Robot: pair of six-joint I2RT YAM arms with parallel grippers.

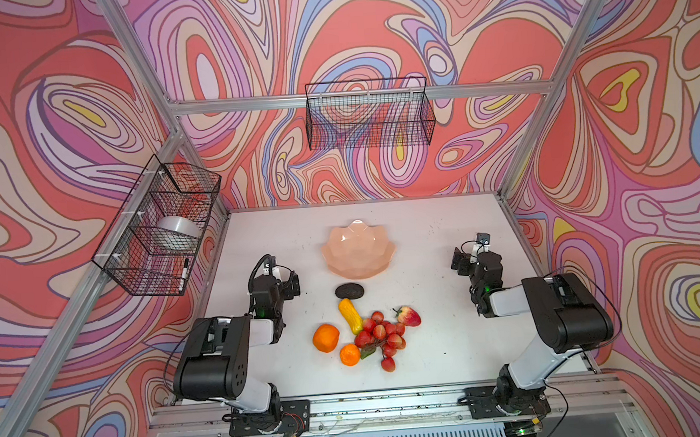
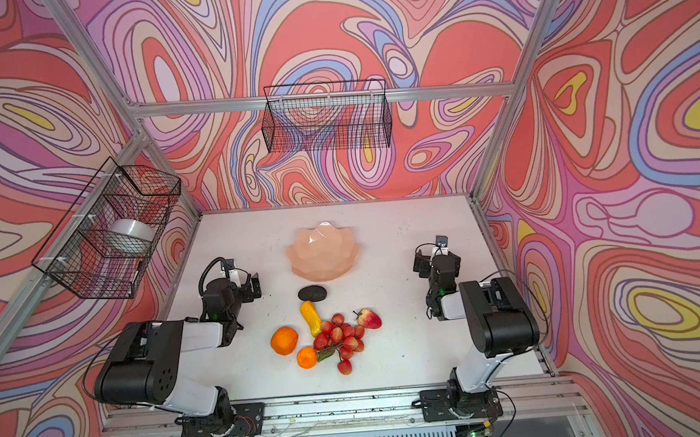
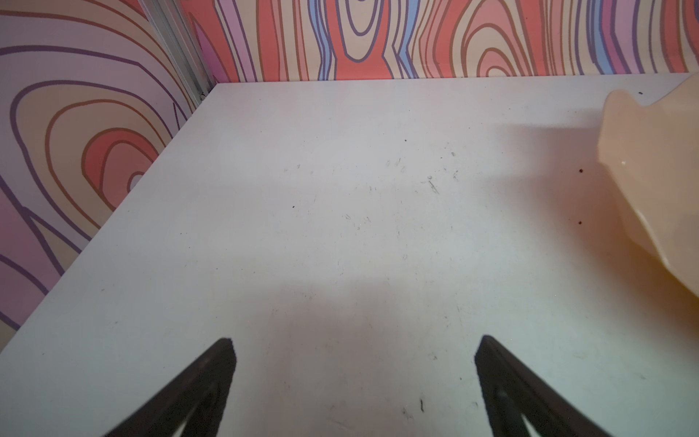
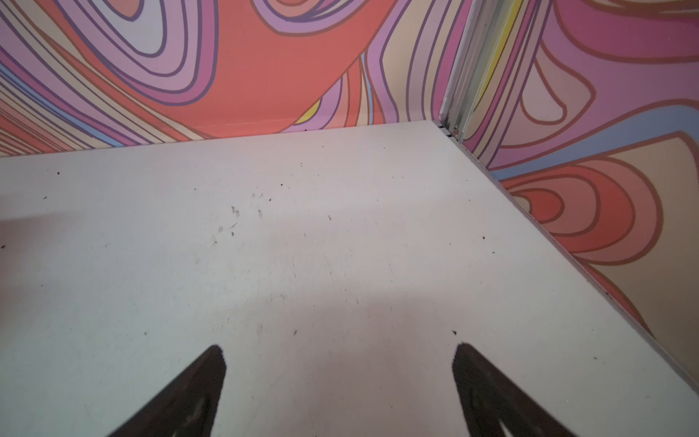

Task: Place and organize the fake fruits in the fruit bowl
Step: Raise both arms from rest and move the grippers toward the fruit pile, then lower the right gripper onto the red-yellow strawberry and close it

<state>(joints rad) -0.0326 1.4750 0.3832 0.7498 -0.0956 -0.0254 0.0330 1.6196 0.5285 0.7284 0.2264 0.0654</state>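
In both top views, the wide, shallow, peach-pink plastic fruit bowl with a petal-like rim sits at mid-frame on the white tabletop. All the fake fruits lie clustered below it:
- dark bumpy avocado
- yellow-orange elongated fruit
- red-yellow apple
- bunch of red berries with a green leaf
- larger orange
- smaller orange

The left gripper is left of centre and the right gripper is right of centre.

In the left wrist view, black fingers are spread wide and released over the table, with the bowl's side in view.

In the right wrist view, the fingers are likewise spread, grasping nothing.
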